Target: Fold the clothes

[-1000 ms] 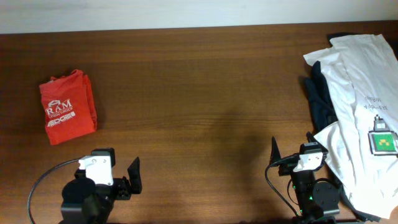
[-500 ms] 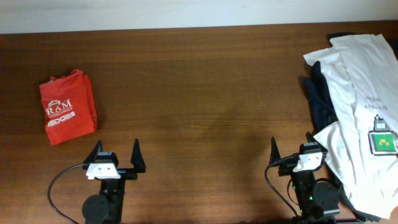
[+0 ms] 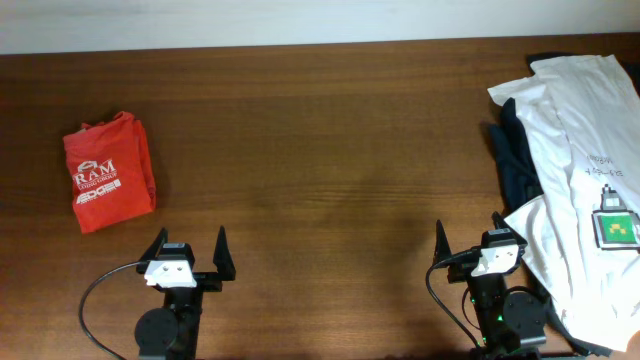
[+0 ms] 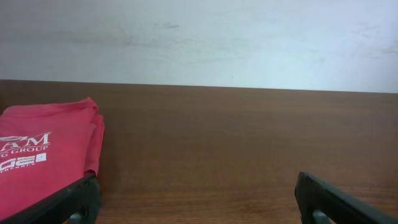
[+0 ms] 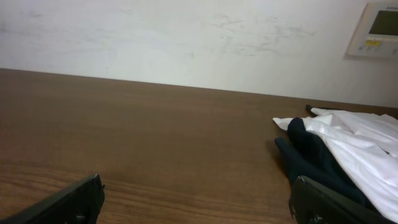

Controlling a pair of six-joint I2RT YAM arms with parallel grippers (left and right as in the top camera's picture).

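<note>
Dark brown wood-grain counter (image 3: 330,150), far edge vs. a pale wall. Nr the left edge, abt midway front to back: red-orange T-shirt (image 3: 108,172), folded into a compact packet, white lettering up, lying flat w/ bare wood all round it. At the right edge: dark navy garment (image 3: 517,165), crumpled, directly on the wood. White shirt (image 3: 585,150) spread loosely over it, overlapping its right side, w/ a small green-yellow square patch (image 3: 617,229) twd the front right corner. Middle of counter shows wood only.
</note>
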